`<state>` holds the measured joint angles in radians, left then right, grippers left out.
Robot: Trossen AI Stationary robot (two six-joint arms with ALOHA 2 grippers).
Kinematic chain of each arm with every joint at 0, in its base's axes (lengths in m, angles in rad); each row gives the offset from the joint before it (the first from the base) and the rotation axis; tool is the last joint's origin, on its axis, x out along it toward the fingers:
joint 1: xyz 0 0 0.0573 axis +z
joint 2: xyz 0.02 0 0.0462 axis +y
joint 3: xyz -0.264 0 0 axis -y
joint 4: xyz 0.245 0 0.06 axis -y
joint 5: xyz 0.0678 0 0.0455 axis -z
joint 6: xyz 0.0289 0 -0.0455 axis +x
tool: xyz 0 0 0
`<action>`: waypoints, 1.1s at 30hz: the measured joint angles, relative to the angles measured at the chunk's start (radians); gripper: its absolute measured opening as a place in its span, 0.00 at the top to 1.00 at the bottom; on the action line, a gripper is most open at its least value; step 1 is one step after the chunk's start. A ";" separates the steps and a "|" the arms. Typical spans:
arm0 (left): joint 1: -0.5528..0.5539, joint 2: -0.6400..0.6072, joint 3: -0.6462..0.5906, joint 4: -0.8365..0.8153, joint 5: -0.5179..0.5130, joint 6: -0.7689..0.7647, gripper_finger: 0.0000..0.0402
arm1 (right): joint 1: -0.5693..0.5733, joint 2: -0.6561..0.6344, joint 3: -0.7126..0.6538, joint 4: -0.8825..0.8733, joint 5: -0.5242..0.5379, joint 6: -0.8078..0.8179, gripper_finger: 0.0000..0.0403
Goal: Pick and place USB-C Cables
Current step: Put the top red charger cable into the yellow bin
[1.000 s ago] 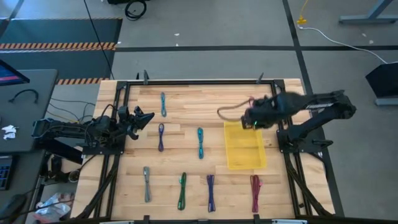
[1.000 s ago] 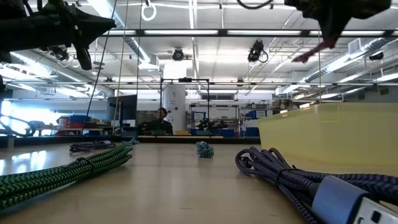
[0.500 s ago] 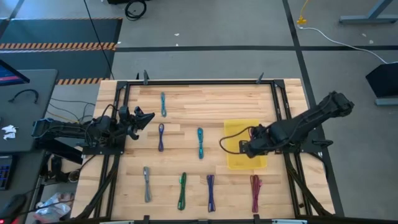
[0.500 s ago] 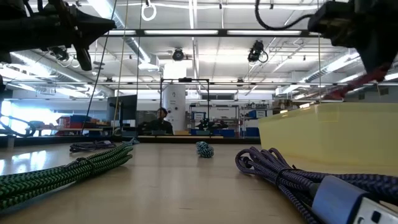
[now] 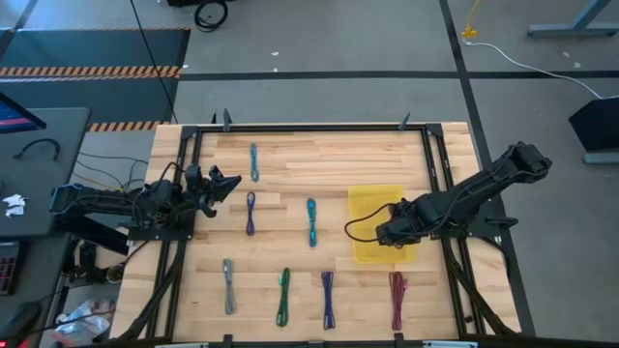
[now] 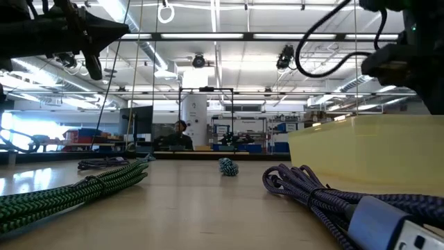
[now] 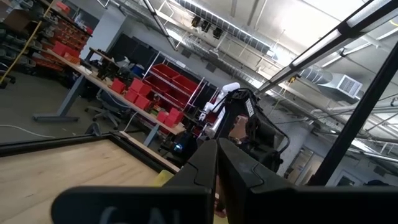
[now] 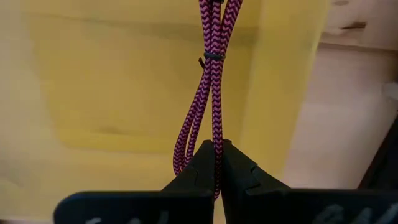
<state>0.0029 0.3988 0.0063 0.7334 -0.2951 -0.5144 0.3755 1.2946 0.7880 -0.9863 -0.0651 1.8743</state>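
Pinching a pink cable (image 8: 211,93) — right hand (image 8: 217,152) over yellow tray (image 8: 124,81)

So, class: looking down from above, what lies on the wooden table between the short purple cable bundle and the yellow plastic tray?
In the high view, one teal braided cable bundle lies between the purple cable bundle and the yellow tray, on the table.

On the desk (image 5: 319,155) a tray (image 5: 368,208) sits right of centre with the right hand (image 5: 385,235) over it, three cables (image 5: 253,162) lie to its left, four more (image 5: 327,299) line the lower edge, and the left hand (image 5: 230,183) hangs at the left side.
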 joint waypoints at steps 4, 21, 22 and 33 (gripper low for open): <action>0.000 0.000 0.000 -0.002 0.000 0.000 0.95 | -0.015 -0.006 -0.048 0.023 -0.001 -0.027 0.98; 0.000 0.000 0.000 -0.009 0.000 0.001 0.95 | -0.073 -0.008 -0.211 0.168 -0.004 -0.114 0.98; 0.000 0.000 0.000 -0.009 0.000 0.000 0.95 | -0.074 -0.008 -0.213 0.173 -0.004 -0.117 0.98; 0.000 0.000 0.000 -0.009 0.000 0.001 0.95 | -0.076 -0.008 -0.214 0.208 -0.004 -0.176 0.82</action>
<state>0.0027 0.3988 0.0065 0.7242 -0.2951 -0.5137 0.2996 1.2865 0.5735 -0.7778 -0.0696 1.6983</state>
